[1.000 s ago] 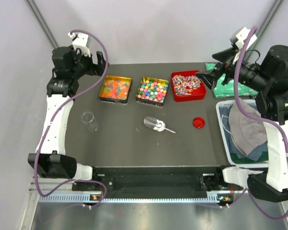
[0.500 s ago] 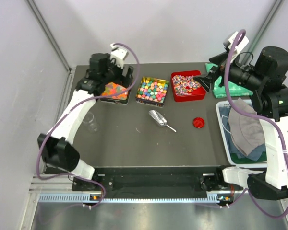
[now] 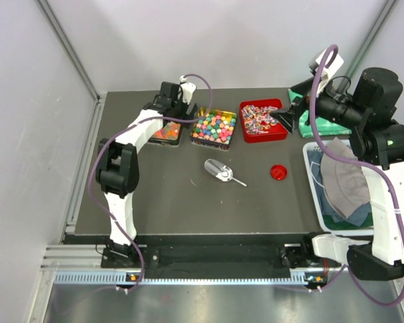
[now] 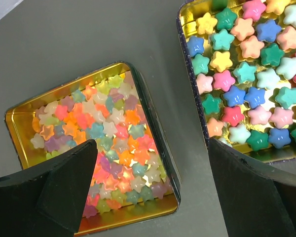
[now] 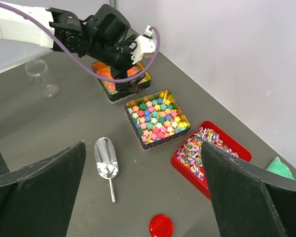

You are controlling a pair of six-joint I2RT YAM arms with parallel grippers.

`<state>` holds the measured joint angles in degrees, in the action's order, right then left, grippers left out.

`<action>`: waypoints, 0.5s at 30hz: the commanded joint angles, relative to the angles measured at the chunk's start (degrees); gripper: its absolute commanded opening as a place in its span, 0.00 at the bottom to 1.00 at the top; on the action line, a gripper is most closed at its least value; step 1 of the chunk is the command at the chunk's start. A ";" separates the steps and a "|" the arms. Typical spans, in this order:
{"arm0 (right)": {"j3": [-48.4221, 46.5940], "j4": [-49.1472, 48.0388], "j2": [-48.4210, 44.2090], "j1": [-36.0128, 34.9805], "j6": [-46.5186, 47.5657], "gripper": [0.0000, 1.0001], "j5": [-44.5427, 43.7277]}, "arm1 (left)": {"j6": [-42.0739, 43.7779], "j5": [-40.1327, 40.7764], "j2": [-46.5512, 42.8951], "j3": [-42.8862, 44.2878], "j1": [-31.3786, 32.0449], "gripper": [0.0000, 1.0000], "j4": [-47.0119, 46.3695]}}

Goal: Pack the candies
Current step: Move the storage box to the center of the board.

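The candies [image 3: 214,125] are small star-shaped sweets in pink, blue, green and yellow, filling the middle gold tin [image 3: 213,141]; they also show in the left wrist view [image 4: 246,74] and the right wrist view [image 5: 157,118]. My left gripper [image 3: 178,111] hangs open above the neighbouring tin of translucent orange gummies [image 4: 103,143], its fingers [image 4: 64,192] astride that tin's right wall with nothing between them. High at the back right, my right gripper [image 3: 287,119] is open and empty, looking down over the table. A metal scoop [image 3: 220,171] lies mid-table with a few white bits in its bowl [image 5: 106,165].
A red tray [image 3: 281,132] of striped wrapped sweets stands right of the candy tin. A red lid [image 3: 278,172] lies right of the scoop. An empty glass jar [image 5: 41,79] stands at the left. A white basket [image 3: 312,168] of cloths sits at the right edge.
My left arm has moved right and down, ending over the gummy tin. The right gripper has edged slightly left. Both stay open.
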<state>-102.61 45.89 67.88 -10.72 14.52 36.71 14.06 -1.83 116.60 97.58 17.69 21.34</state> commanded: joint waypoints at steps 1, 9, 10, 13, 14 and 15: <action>0.65 -1.24 -1.26 0.61 0.77 0.99 1.61 | -0.79 1.30 0.30 3.58 0.15 0.98 -1.30; 1.01 -1.59 -0.99 0.70 0.33 0.99 3.28 | -1.85 1.30 1.35 0.15 0.15 0.86 -2.80; 1.01 -1.59 -0.99 0.61 0.24 0.99 3.46 | -1.85 1.30 2.14 0.24 0.15 0.83 -2.80; 1.36 -1.68 -1.25 0.61 0.24 0.99 3.55 | -1.76 2.95 3.81 0.42 0.15 0.81 -2.80; 1.53 -1.68 -1.34 0.70 0.33 0.99 3.55 | -1.85 3.14 4.25 0.42 0.15 0.80 -2.80; 1.71 -1.59 -1.43 0.70 0.33 0.99 3.55 | -1.76 3.14 4.69 0.50 0.15 0.80 -2.80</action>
<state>-101.60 45.84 67.75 -10.68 14.52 38.72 13.15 -0.47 119.37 98.15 17.69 20.49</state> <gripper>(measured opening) 0.987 0.805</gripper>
